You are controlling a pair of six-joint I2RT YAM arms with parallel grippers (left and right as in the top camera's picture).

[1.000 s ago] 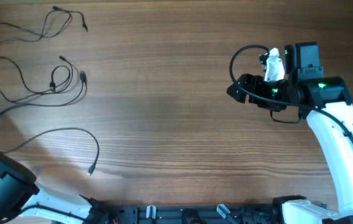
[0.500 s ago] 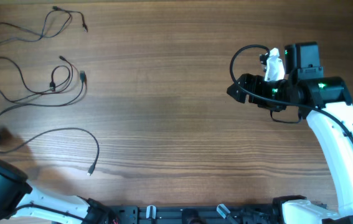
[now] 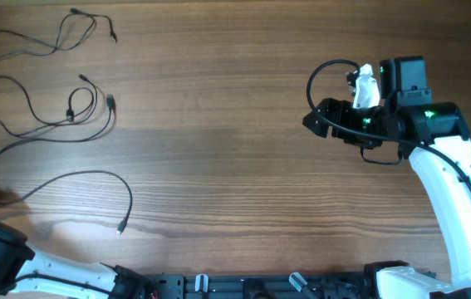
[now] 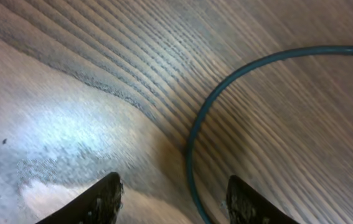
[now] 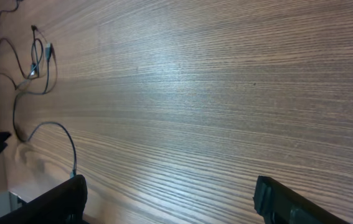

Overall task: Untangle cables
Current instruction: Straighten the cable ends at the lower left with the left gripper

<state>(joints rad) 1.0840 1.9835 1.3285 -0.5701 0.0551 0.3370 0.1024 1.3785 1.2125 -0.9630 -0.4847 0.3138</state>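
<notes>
cables (image 3: 69, 116): loose strands at table (image 3: 218, 166) far left | nearest strand (image 4: 192, 155): passing between left gripper (image 4: 176, 202) tips, curving ahead-right | left gripper: apart, clamping nothing | right gripper (image 5: 170, 202): apart, empty, well away | nearer arm: left

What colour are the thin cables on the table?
The cables are black, seen best in the overhead view.

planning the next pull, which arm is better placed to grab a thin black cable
Left. The left tool sits open astride a thin black cable strand at the left edge of the wooden table; the right tool hangs across it, far from every strand.
</notes>
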